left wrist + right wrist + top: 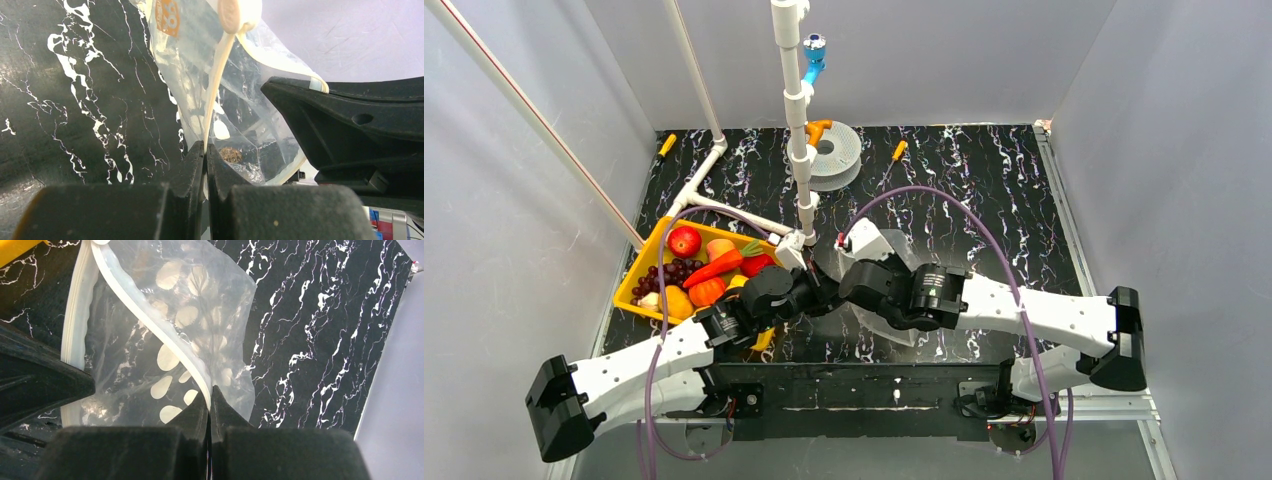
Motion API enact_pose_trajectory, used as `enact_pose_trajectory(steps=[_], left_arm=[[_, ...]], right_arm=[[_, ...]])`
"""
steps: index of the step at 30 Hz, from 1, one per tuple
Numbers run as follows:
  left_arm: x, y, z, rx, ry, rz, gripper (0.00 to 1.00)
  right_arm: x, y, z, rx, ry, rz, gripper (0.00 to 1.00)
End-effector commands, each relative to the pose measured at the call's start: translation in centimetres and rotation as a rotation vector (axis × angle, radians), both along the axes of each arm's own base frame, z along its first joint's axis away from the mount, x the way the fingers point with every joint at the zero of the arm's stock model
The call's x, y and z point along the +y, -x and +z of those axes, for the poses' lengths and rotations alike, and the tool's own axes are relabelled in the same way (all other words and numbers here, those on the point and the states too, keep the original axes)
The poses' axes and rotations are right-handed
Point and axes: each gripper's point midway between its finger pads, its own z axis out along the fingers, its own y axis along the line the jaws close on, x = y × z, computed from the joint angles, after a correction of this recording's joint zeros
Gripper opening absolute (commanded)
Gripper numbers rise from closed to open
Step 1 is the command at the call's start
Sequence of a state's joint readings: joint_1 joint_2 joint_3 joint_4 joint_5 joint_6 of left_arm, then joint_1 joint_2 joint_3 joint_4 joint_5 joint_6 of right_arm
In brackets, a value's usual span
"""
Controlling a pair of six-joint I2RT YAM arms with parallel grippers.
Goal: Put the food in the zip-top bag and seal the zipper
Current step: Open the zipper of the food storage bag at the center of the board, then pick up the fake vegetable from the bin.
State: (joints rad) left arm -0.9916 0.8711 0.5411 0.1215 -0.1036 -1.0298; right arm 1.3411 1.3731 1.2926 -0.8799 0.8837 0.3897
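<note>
Black stone with white veins makes up your surface (pixel 984 200), and plain white walls (pixel 1184 120) stand round it. At the far middle you see a tall white pipe stand (pixel 794 120) with a grey spool (pixel 834 155) just beside it.

On the left sits a yellow tray (pixel 639 262). All the food (pixel 707 291) you can see lies in that tray: a red apple (pixel 684 241) at the far end, a carrot (pixel 716 268) in the middle and dark grapes (pixel 664 275) near the left rim.

Your two arms meet in the middle of the surface, just right of the tray. The bag (pixel 210 295) is there, between them. It is clear and floppy, with white dots (pixel 167 357) on it and an orange sticker (pixel 169 20) near one edge.

Your left hand (pixel 205 147) is closed tight. It pinches the zipper (pixel 215 85), the pale strip that runs up from between its fingers.

Your right hand (pixel 210 390) is closed tight too. It pinches the other side of the zipper, and that strip curves away from its fingers across the bag.

Between the two hands the two sides of the strip stand apart, so the mouth of the bag is open. The two hands are very near each other.

You cannot tell from the pictures if the bottom of the bag touches the surface.
</note>
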Motion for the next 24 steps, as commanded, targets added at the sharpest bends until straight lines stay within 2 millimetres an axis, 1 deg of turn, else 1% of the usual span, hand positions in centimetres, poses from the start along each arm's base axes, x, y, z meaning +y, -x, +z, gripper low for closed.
enact_pose_trajectory(steps=[1,2,4,5,6,9,10,12,14,17,18,20,24], left_arm=[[0.1,0.3,1.7,-0.044,0.003,-0.03,0.0],[0.2,0.4,2.0,-0.057,-0.015,-0.035,0.06],[1.3,0.5,1.6,-0.061,-0.105,-0.039,0.32],[1.9,0.5,1.8,-0.085,-0.145,-0.04,0.45],[2.4,0.3,2.1,-0.103,-0.169,-0.031,0.53],[5.3,0.1,1.8,-0.151,-0.311,0.001,0.74],[6.4,0.0,1.9,-0.16,-0.358,0.019,0.79],[8.6,-0.3,1.8,-0.17,-0.457,0.063,0.87],[10.7,-0.6,1.6,-0.179,-0.562,0.101,0.92],[13.3,-1.2,0.9,-0.176,-0.712,0.135,0.98],[14.1,-1.5,0.7,-0.159,-0.745,0.155,0.98],[15.2,-2.0,0.0,-0.109,-0.771,0.193,0.98],[18.4,-3.6,-1.1,0.028,-0.708,0.362,0.98]], right_arm=[[-0.2,-0.5,1.8,-0.055,-0.107,-0.03,0.01],[-0.5,-0.6,1.8,-0.061,-0.1,-0.04,0.01],[-1.1,-0.7,1.8,-0.072,-0.076,-0.062,0.01],[-1.4,-0.9,1.8,-0.079,-0.062,-0.072,0.01],[-1.7,-1.0,1.8,-0.089,-0.047,-0.083,0.01],[-2.2,-1.3,1.6,-0.101,-0.016,-0.109,0.01],[-2.4,-1.3,1.6,-0.102,-0.012,-0.116,0.01],[-2.7,-1.3,1.6,-0.103,-0.008,-0.125,0.01],[-2.8,-1.4,1.6,-0.101,-0.02,-0.13,0.01],[-2.6,-1.5,1.7,-0.095,-0.045,-0.115,0.01],[-2.6,-1.5,1.7,-0.096,-0.049,-0.112,0.01],[-2.7,-1.6,1.7,-0.097,-0.05,-0.112,0.01],[-3.0,-1.5,1.7,-0.095,-0.044,-0.116,0.01]])
